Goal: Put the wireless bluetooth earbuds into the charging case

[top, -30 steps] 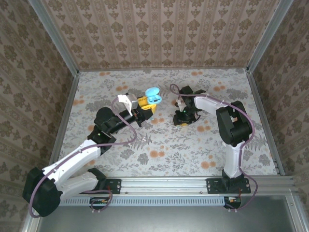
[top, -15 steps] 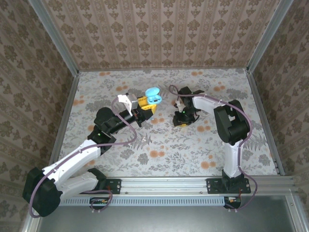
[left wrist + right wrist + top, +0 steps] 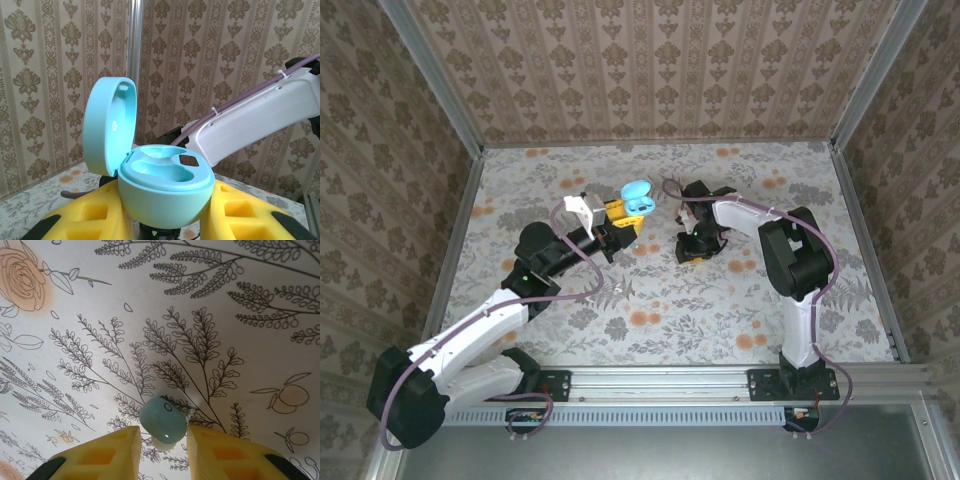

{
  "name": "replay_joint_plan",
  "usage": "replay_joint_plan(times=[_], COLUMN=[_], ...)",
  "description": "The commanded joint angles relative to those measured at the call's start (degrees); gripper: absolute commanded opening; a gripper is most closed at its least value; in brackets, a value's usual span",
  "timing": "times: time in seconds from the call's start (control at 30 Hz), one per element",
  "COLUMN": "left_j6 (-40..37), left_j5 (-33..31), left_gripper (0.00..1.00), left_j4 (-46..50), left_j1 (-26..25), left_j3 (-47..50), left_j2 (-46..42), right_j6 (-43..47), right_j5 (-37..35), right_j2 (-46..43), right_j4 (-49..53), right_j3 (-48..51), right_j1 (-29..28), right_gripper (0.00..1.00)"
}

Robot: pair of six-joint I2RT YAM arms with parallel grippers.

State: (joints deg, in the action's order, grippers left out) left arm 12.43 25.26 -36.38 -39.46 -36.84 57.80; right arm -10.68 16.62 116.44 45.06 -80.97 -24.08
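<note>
The teal egg-shaped charging case stands upright with its lid swung open to the left and both inner wells bare. My left gripper is shut on the case's lower body, a yellow foam finger on each side. From above, the case sits at the tip of the left gripper, raised over the table's middle. One light blue earbud lies on the floral cloth. My right gripper points down at it, its yellow fingertips against both sides of the earbud. The right gripper is right of the case.
The right arm's white link and its purple cable cross behind the case. Floral cloth covers the table. Wallpapered walls and metal posts bound the back and sides. A metal rail runs along the near edge.
The right gripper has shifted slightly left over the cloth and its fingers have drawn in onto the earbud. The left arm and the case have not moved.
</note>
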Motion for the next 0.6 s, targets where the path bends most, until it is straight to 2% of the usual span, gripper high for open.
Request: replay_joint_plan(times=[0.0, 0.27, 0.57], left_j6=[0.05, -0.01, -0.03], left_j5=[0.32, 0.23, 0.14], left_gripper=[0.32, 0.32, 0.32], left_j4=[-1.01, -0.93, -0.87], left_j1=[-0.43, -0.43, -0.43], left_j3=[-2.01, -1.92, -2.01], left_j2=[0.14, 0.12, 0.21], right_j6=[-1.01, -1.1, -0.4], right_j5=[-1.73, -2.32, -2.14], right_j2=[1.58, 2.25, 4.55], right_j4=[0.93, 1.1, 3.08], right_j3=[-1.44, -3.69, -6.96], right_j1=[-0.55, -0.47, -0.43], right_gripper=[0.32, 0.36, 0.36])
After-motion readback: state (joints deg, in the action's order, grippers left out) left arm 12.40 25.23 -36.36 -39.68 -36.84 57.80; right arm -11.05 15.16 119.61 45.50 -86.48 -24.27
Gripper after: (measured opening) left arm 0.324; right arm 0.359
